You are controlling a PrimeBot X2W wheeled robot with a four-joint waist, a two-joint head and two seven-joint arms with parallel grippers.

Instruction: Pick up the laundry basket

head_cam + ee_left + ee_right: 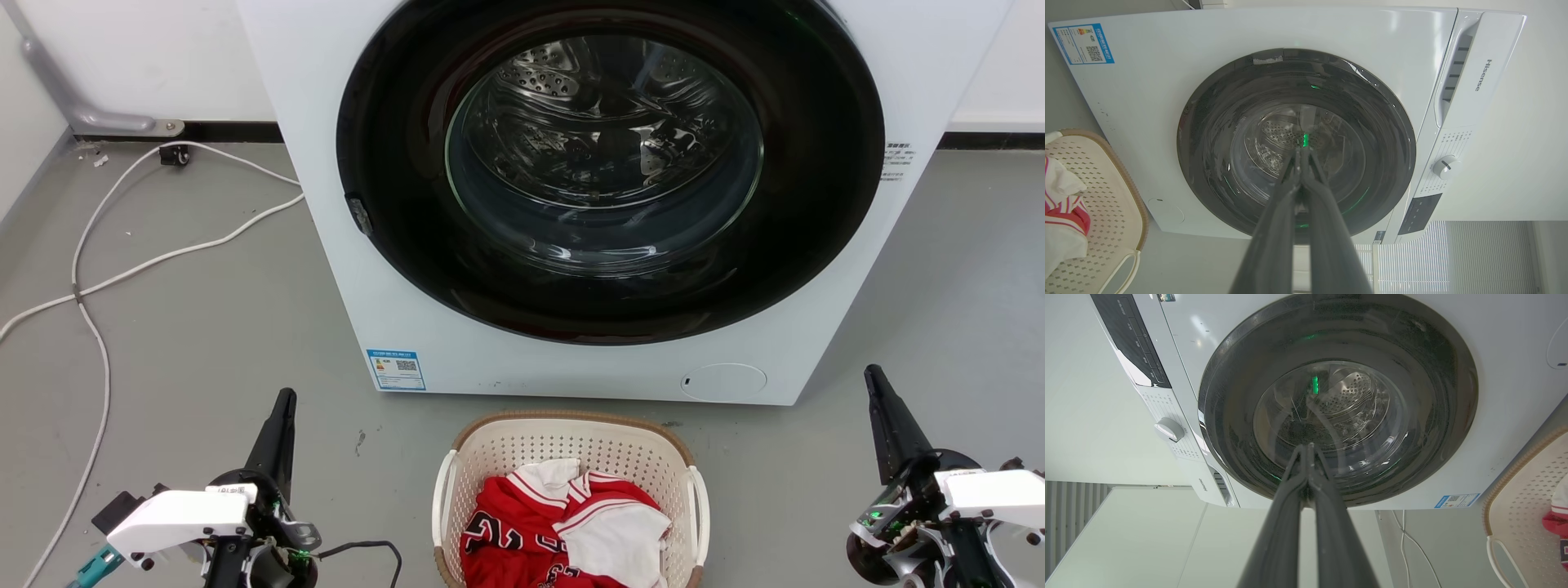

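Laundry basket [571,454] sits on the grey floor [204,351], near centre, just in front of the washing machine [343,269] and close to its base. Cream sides with holes, brown rim, a white handle [443,498] on its left and another on its right. Inside it lies a heap of red and white clothes [563,523], bunched toward the near side.

Your left tool [285,400] hangs over the floor to the left of the laundry basket, well apart from it, fingers pointing at the machine. In the left wrist view the two fingers [1286,196] are pressed together at the tips, no gap, holding nothing.

Your right tool [872,377] is to the right of the laundry basket, also well apart, pointing the same way. In the right wrist view its fingers [1331,506] meet at the tips too, with nothing between them.

The round dark door [408,122] of the machine is closed, and you can see the steel drum through its glass. A white cable [106,269] trails across the floor at the far left.

Neither tool touches the laundry basket.
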